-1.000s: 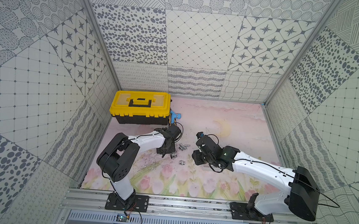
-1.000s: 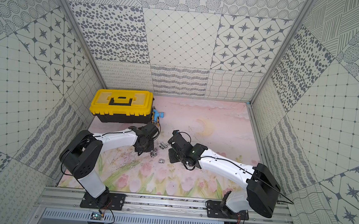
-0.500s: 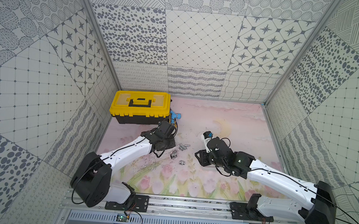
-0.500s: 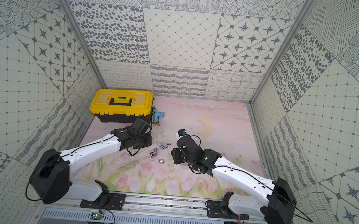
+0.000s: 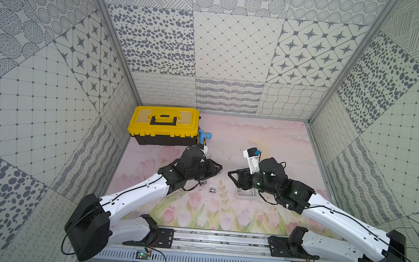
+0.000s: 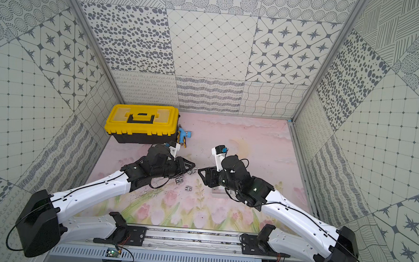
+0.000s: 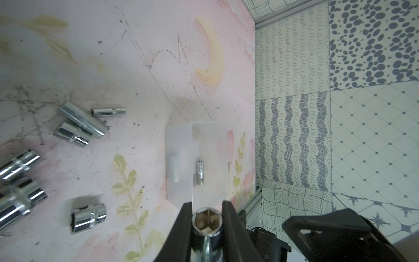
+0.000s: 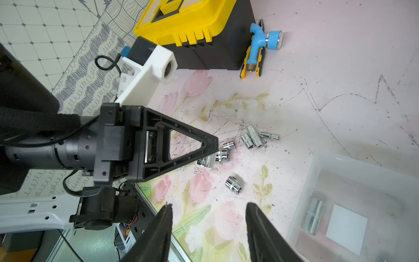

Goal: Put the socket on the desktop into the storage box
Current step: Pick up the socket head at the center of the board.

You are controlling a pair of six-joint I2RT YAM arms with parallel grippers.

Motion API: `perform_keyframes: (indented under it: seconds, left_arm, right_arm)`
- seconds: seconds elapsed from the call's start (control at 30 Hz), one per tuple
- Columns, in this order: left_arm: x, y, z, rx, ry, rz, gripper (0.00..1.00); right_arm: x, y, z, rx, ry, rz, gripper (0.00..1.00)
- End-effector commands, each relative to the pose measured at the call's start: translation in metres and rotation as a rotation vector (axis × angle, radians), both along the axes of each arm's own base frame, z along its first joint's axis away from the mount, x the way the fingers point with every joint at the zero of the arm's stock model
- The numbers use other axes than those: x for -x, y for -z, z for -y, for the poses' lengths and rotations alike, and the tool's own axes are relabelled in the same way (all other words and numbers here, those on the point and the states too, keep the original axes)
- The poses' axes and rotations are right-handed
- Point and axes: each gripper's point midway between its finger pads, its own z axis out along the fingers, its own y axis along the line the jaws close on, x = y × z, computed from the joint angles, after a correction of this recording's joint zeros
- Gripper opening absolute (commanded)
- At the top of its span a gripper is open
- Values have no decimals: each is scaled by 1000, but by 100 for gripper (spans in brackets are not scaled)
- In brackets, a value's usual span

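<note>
Where the socket (image 7: 206, 223) sits: clamped in the left claw (image 7: 206, 211), hex mouth turned toward the wrist camera, raised well above the pink floral surface (image 7: 136, 68) and short of the storage box (image 7: 178, 140).
Why it is held so: fingers (image 7: 183, 226) pinch the round chrome barrel from both sides. The grip looks square enough to stop the piece rolling free on the way to the box.
Storage box: clear and shallow, it lies ahead of the left claw. One socket in the box (image 8: 314, 215) rests beside the white label (image 8: 347, 229).
Right claw (image 8: 209, 226): spread wide with nothing between its jaws, poised just beside the box.
Loose sockets: a lone socket (image 8: 233, 184) lies between the two claws. A nearby socket (image 8: 223, 156) sits just beside the left claw's tip, and a small cluster (image 8: 254, 136) lies farther off.
Bystanders: a yellow-lidded toolbox (image 5: 164, 125) and a blue tool (image 5: 204, 136) sit near the back wall, well apart from the box.
In the way: in both top views the right arm (image 5: 263, 184) hangs over most of the box, leaving only a corner showing. It looks like the main obstacle to a clean drop, and the lone socket lies close to the path.
</note>
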Motion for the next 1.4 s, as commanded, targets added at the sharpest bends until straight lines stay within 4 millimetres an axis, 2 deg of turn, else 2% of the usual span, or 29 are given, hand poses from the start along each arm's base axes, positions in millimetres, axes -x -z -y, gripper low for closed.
perform_keyframes:
  seconds: [0.0,0.13,0.4,0.67,0.8,1.07,1.27,1.37]
  left_arm:
    - [5,-40,31,206,82,37,0]
    - [6,-43,37,235,101,33,0]
    - [14,-46,48,272,138,18,0]
    - [19,-47,49,276,156,10,0]
    - [22,-44,48,276,162,-3,0]
    - [24,-39,46,261,160,-9,0]
    - [27,-33,48,251,181,-26,0]
    - [29,-29,49,239,194,-42,0]
  right_arm:
    - [3,4,-12,-37,-49,-20,55]
    - [8,15,-18,-23,-85,-36,54]
    - [-1,14,-23,-23,-69,-13,55]
    - [-17,10,-10,-53,26,6,47]
    - [-19,4,-10,-94,22,12,45]
    - [-21,6,-5,-102,43,13,41]
    - [-23,11,0,-88,63,9,30]
    - [-25,13,2,-74,69,9,22]
